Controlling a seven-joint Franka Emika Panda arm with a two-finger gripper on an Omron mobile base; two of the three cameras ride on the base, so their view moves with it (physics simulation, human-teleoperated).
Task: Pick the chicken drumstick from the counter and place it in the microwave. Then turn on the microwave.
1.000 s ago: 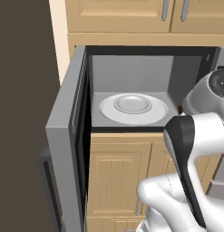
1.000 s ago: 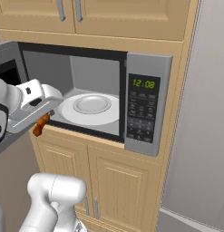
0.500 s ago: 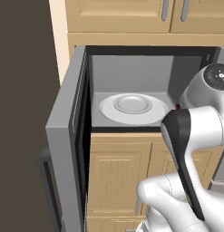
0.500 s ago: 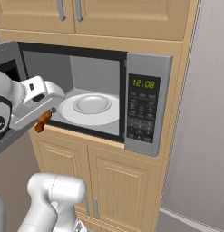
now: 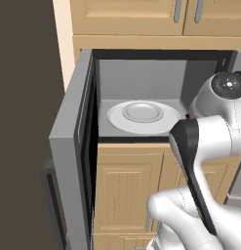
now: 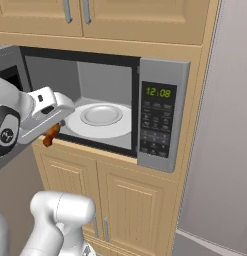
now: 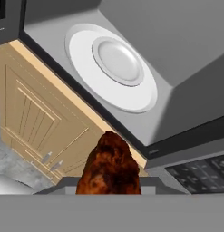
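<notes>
The microwave (image 6: 162, 70) stands open, its door (image 5: 73, 146) swung out to the left. Inside it lies the white round turntable (image 6: 100, 119), also seen from the left (image 5: 141, 114) and from the hand (image 7: 113, 68). My gripper (image 6: 54, 129) hovers just outside the opening's lower left corner, at the level of the cavity floor. It is shut on the chicken drumstick (image 6: 50, 136), a reddish-brown piece hanging below the hand. In the hand view the drumstick (image 7: 109, 165) sits between the fingers, short of the microwave's front sill.
The dark keypad panel (image 6: 156, 122) with a green clock lies right of the opening. Light wooden cabinet doors (image 6: 130, 200) run below the microwave and more cabinets (image 5: 127, 17) above it. A grey wall (image 6: 225, 125) closes the right side. My own arm (image 5: 200, 146) blocks the cavity's right part.
My gripper has carried the drumstick a little to the right, closer to the microwave opening. The arm's upper joint has risen slightly in the left base view.
</notes>
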